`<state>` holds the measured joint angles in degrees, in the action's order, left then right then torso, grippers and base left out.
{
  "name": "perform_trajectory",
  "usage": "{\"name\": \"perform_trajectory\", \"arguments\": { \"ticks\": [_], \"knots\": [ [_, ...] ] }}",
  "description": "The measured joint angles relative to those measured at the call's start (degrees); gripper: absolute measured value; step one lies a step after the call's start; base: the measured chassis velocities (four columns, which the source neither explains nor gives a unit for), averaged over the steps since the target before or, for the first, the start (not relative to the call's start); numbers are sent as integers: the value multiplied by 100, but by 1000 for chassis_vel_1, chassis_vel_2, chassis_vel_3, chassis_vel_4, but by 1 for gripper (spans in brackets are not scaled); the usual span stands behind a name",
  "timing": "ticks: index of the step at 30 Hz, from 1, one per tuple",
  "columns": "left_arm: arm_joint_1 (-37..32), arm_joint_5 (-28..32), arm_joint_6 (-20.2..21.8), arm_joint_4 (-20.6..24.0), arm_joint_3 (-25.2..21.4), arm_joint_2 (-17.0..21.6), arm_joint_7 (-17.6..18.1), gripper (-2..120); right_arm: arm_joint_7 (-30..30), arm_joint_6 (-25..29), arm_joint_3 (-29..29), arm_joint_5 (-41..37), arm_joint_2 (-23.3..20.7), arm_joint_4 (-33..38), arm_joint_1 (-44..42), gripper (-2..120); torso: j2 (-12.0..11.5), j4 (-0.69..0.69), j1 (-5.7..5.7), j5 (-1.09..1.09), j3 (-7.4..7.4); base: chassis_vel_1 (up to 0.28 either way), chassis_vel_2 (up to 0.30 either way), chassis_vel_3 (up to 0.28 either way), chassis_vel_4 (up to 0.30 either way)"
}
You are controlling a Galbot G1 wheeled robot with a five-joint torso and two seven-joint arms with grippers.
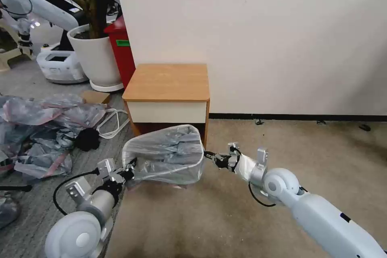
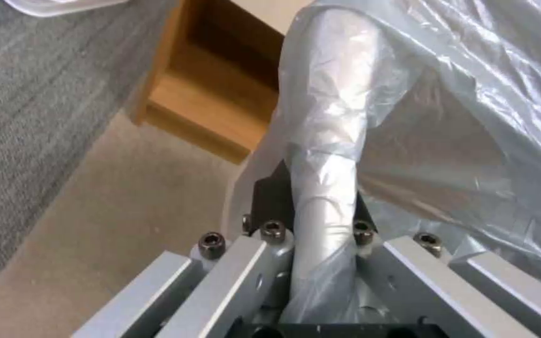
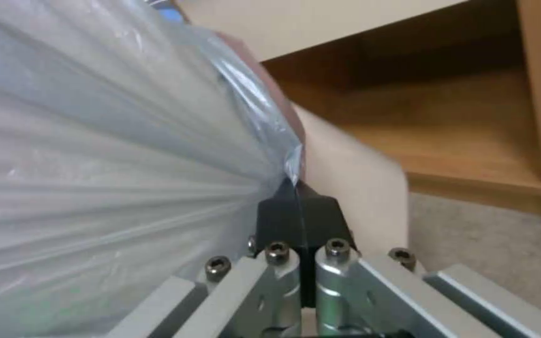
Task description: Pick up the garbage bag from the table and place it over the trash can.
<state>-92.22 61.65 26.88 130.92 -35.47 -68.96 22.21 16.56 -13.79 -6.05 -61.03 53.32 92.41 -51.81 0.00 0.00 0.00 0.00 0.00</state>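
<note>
While the garbage bag [image 1: 167,155] hangs stretched open just in front of the table [image 1: 167,82], both arms hold it from opposite sides. Its surface is bare; the bag is off it, low over the carpet by the front edge, below the cream drawer. The left gripper [image 1: 128,174] has its jaws closed on the bag's left rim; in the left wrist view the trash can's film-covered rim [image 2: 324,188] runs straight out from between the closed jaws. The right gripper [image 1: 210,156] has its jaws pinched shut on the bag's right rim, and in the right wrist view the film [image 3: 127,178] fans out in taut pleats from that pinch. The bag's mouth runs lengthwise from one gripper to the other, left to right, with its rim tilted up towards the table. A beige wall [image 3: 352,188] just behind the right pinch looks like the trash can, so the bag seems already drawn over it. Both arms are equally near.
</note>
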Motion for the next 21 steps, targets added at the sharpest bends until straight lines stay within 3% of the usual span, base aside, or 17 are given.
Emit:
{"name": "perform_trajectory", "arguments": {
  "ticks": [21],
  "knots": [
    [-206,239,176,190,-25,-54,35,2,-651,511,-298,550,366,-463,99,0,0,0,0,0,0,0,0,0,0]
  ]
}}
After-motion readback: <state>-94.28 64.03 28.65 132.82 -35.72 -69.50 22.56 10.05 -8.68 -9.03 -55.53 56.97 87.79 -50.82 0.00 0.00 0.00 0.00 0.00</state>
